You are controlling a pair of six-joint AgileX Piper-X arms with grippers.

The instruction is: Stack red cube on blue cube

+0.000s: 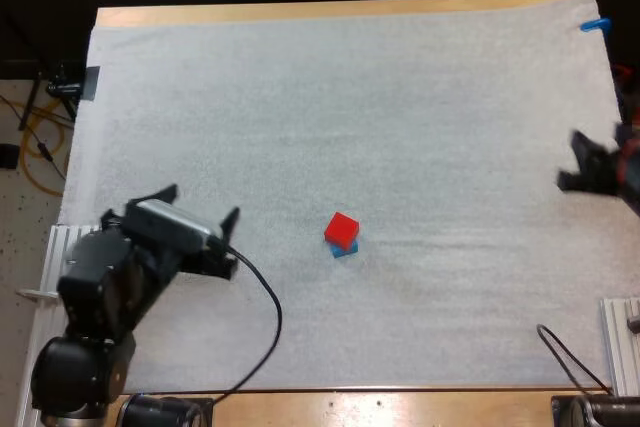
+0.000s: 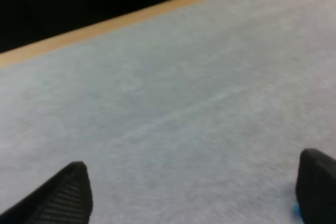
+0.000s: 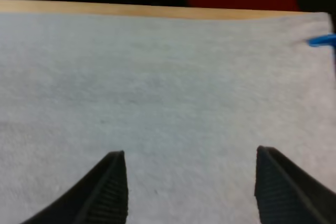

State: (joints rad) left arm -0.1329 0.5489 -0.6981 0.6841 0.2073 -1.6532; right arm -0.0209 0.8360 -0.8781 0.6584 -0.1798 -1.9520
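left gripper (image 1: pixel 198 205): fingers wide apart, empty, well left of the cubes
right gripper (image 1: pixel 573 163): wide apart, empty, at the mat's (image 1: pixel 400 127) right edge
red cube (image 1: pixel 342 229): resting on blue cube (image 1: pixel 346 249), mid-mat
step: stack appears done; next, retreat without nudging it

- The red cube (image 1: pixel 342 229) sits on the blue cube (image 1: pixel 345 249). Together they make one two-high obstacle, a little nearer than the middle of the white mat (image 1: pixel 350 97).
- The stack's top and all its sides stand free for an approach.
- Bare, flat mat lies between the stack and the left gripper (image 1: pixel 200 202), which is well apart on the stack's left with its fingers (image 2: pixel 68 195) standing apart.
- A wide stretch of bare mat runs from the stack to the right gripper (image 1: pixel 572 159), which is at the mat's right edge with its jaws spread.
- The mat's far half is flat and free up to the desk (image 1: pixel 300 13) edge.
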